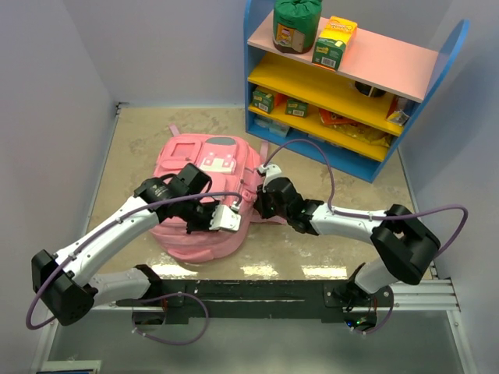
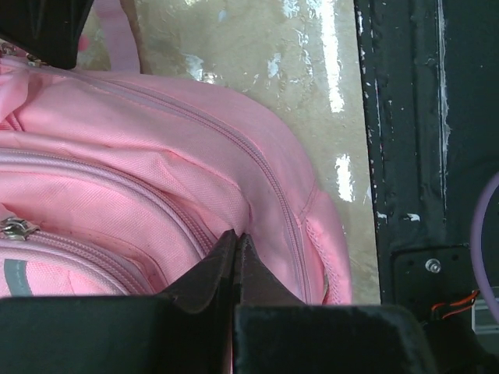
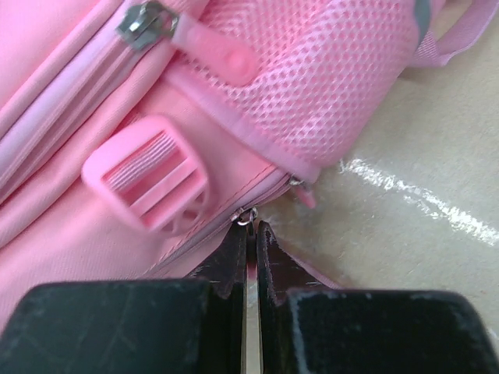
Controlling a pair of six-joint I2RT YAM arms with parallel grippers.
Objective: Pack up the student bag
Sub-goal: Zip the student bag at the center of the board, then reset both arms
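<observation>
The student bag is a pink backpack lying flat on the tabletop between my two arms. My left gripper sits at the bag's near right part. In the left wrist view its jaws are shut, pinching a puckered fold of pink fabric beside a zipper seam. My right gripper is at the bag's right side. In the right wrist view it is shut on a pink zipper pull, with the metal ring at its tips, under a mesh side pocket and beside a pink buckle.
A blue shelf unit with pink and yellow boards stands at the back right, holding a green pouch, a juice carton and small boxes. The black mounting rail runs along the near edge. Walls close in on both sides.
</observation>
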